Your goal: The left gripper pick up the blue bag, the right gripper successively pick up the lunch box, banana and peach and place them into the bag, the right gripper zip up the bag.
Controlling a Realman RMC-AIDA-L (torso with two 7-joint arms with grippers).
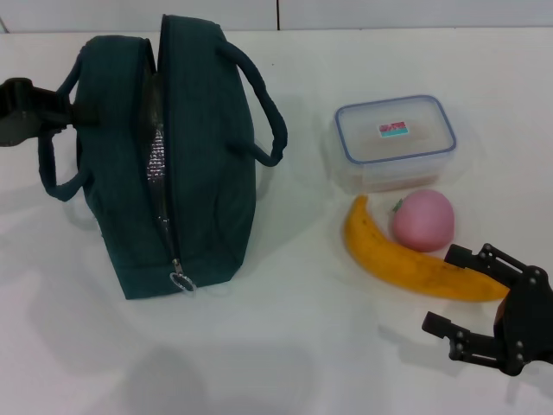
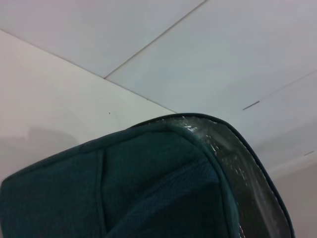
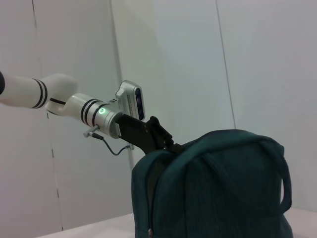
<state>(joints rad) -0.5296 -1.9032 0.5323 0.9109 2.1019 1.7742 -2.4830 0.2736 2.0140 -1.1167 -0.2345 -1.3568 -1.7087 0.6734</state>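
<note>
From the head, one blue bag (image 1: 186, 164) stands unzipped on the white counter (image 1: 285, 346), the left tool (image 1: 65, 111) at its left handle, grip hidden; one lunch box (image 1: 394, 143), one banana (image 1: 406, 259) and one peach (image 1: 422, 220) cluster beside it, apart from the bag. The right tool (image 1: 458, 294) hovers spread wide at the banana's near end. The left wrist shows the bag's foil-lined rim (image 2: 233, 158); the right wrist shows the left tool (image 3: 166, 144) at the bag's top.

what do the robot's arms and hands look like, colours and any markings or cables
The right hand is a black claw with two jointed, linked fingers. The left hand is black too; the right wrist view shows its arm in white with black bands, a green light, a silver camera block and a thin grey cable.
</note>
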